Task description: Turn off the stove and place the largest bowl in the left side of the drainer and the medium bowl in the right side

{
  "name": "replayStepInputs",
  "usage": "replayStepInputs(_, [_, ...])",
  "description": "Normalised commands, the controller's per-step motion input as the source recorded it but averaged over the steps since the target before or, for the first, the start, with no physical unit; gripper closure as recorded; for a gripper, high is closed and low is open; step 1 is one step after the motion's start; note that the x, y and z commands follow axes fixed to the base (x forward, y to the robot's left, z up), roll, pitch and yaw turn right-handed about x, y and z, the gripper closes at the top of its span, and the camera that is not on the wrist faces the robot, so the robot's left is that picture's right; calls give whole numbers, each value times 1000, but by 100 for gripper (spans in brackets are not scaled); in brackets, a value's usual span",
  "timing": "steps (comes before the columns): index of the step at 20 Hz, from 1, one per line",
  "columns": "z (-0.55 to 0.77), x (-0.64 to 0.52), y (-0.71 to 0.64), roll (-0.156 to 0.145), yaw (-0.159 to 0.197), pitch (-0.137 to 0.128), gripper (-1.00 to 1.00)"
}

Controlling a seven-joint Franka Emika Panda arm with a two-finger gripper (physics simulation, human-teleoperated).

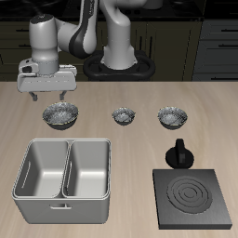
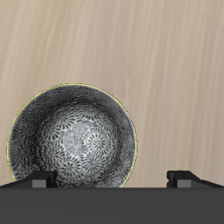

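Observation:
The largest bowl (image 1: 60, 114) sits on the table behind the drainer (image 1: 20, 177). My gripper (image 1: 46, 97) hovers just above it, open and empty. In the wrist view the bowl (image 2: 72, 138) lies well to the left, under the left fingertip, with the right fingertip over bare table. The medium bowl (image 1: 172, 116) sits at the far end of the bowl row, behind the knob (image 1: 178, 154). The stove (image 1: 193, 197) lies near the table's front edge, and its burner rings look dark.
The smallest bowl (image 1: 124, 115) sits between the two other bowls. Both drainer compartments hold nothing. The robot's base (image 1: 116, 60) stands at the table's back.

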Motion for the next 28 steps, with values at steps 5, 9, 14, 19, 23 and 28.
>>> replayStepInputs(5, [-23, 6, -33, 17, 0, -12, -100])
replayStepInputs(9, [-209, 60, -18, -6, -28, 17, -100])
replayStepInputs(14, [-103, -7, -10, 0, 4, -5, -100])
replayStepInputs(19, [-222, 17, -119, -17, -26, 11, -100])
replayStepInputs(23, [-241, 9, -99, -10, -53, 19, -100])
replayStepInputs(28, [-171, 4, -40, -31, -45, 14, -100])
